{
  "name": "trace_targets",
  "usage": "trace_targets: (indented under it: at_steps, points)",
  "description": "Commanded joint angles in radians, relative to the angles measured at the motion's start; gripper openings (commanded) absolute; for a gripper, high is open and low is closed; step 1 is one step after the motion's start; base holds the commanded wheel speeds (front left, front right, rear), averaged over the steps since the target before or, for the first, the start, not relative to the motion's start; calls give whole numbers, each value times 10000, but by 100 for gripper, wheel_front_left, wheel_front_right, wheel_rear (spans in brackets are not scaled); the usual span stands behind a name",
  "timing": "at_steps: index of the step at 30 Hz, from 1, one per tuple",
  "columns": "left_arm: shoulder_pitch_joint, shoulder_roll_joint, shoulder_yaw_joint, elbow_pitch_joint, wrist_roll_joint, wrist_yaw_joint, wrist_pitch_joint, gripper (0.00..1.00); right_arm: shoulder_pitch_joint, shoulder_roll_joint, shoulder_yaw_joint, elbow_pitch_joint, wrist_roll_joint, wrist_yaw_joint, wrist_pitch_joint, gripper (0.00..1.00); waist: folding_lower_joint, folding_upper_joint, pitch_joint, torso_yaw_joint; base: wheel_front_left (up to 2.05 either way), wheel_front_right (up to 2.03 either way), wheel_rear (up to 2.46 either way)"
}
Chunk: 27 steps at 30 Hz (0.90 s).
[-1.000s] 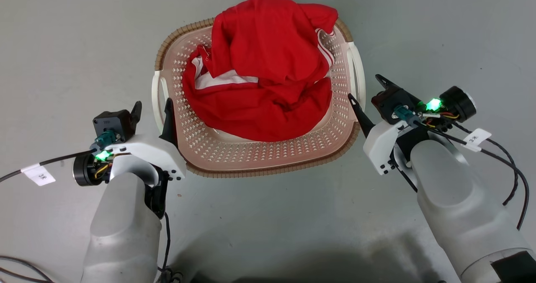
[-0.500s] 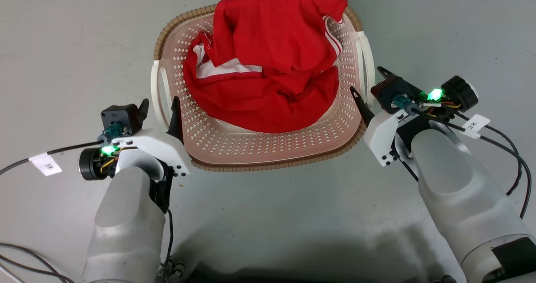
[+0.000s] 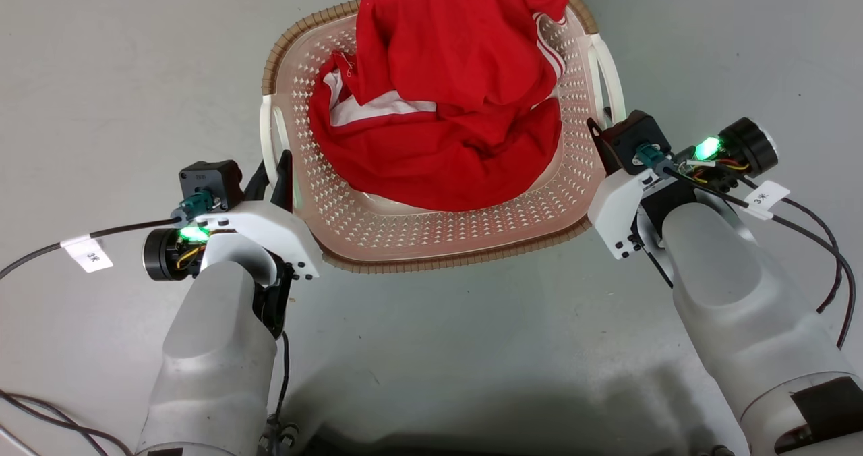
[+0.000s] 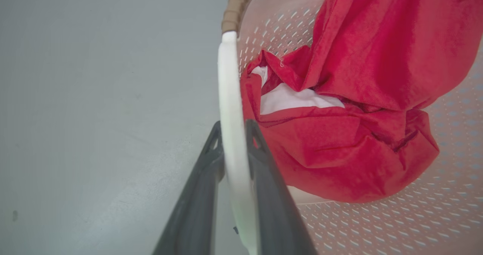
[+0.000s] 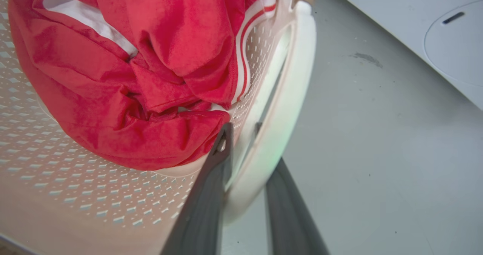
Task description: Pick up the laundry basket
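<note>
The laundry basket (image 3: 431,262), pale pink with perforated walls and a brown woven rim, sits on the grey floor and holds a red garment (image 3: 445,98) with white trim. My left gripper (image 3: 273,171) is at the white left handle (image 3: 267,132). In the left wrist view its two dark fingers (image 4: 205,179) press on either side of that handle (image 4: 231,108). At the white right handle (image 3: 607,71) is my right gripper (image 3: 599,131). Its fingers (image 5: 215,179) clamp the handle band (image 5: 290,96), one inside the wall and one outside.
The white washing machine (image 5: 434,28) with a round panel stands beyond the basket's far side. Black cables with white tags trail from both wrists (image 3: 809,240), and more cable lies by the left arm's base (image 3: 40,415). Bare grey floor surrounds the basket.
Both grippers moved down a little around the basket's side handles and closed on them. The basket now sits slightly higher and further right in the head view.
</note>
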Motion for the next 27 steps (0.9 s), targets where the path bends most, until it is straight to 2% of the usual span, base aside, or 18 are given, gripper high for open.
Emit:
trace_targets:
  at_steps: [1, 9, 16, 21, 27]
  points:
    - [-94, 130, -17, -39, -17, 30, -19, 0, -68, -30, 45, 11, -117, 4, -31, 0, -1, 0, -45, 8, 0, 0, 0]
    - [123, 130, -231, 139, -199, 28, -20, 0, 158, 2, 164, 312, -53, 5, -31, 0, -1, 0, -631, 0, 0, 0, 0]
    - [330, 223, -654, 377, -425, 27, -23, 0, 302, 24, 390, 1113, 114, 5, -30, 0, -1, 0, -1661, -88, 0, 0, 0]
    - [489, 327, -1057, 748, -527, 27, -23, 0, 559, 30, 872, 1428, 653, 13, -4, 0, -1, 0, -2569, -196, 0, 0, 0]
    - [667, 401, -1558, 1389, -742, 27, -25, 0, 1077, 29, 1810, 1567, 1823, 15, 405, 0, -1, 0, -3668, -430, 0, 0, 0]
